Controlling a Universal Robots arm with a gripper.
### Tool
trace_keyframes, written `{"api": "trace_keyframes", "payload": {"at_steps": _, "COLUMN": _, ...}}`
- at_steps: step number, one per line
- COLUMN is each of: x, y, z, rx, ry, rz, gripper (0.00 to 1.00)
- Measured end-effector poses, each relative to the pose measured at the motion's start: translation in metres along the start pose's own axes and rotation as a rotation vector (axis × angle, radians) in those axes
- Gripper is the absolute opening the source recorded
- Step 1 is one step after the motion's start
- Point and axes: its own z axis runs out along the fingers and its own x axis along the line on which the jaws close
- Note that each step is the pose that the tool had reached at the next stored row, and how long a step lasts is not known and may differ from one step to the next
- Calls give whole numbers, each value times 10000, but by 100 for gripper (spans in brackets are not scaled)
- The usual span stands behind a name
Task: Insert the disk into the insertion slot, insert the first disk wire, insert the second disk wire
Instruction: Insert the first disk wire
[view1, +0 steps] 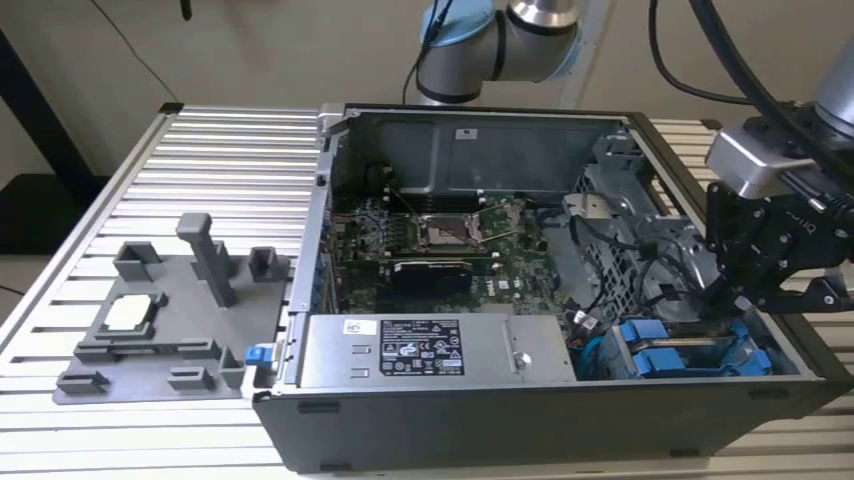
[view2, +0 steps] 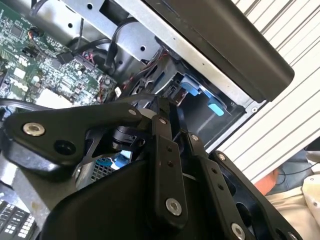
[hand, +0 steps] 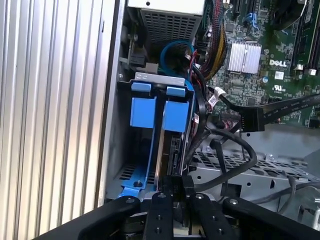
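while in slot (hand: 159, 76), disk (hand: 176, 116) near gripper (hand: 176, 184)

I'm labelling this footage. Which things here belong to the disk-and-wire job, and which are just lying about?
Job: disk, insertion slot, black wire, tool.
Lying about: grey parts tray, motherboard, power supply.

Robotics lab or workshop, ribbed aluminium counter (view1: 227, 170), opened computer case (view1: 400, 425), grey parts fixture (view1: 134, 375), robot arm (view1: 494, 45) behind.
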Motion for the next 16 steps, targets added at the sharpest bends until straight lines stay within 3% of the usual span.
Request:
{"api": "trace_keyframes", "payload": {"at_steps": 10, "x": -2, "y": 1, "z": 52, "rx": -16, "ry": 16, "rz": 696, "gripper": 19}}
{"api": "trace_keyframes", "payload": {"at_steps": 16, "x": 3, "y": 1, "z": 84, "rx": -9, "ry": 17, "rz": 750, "gripper": 19}}
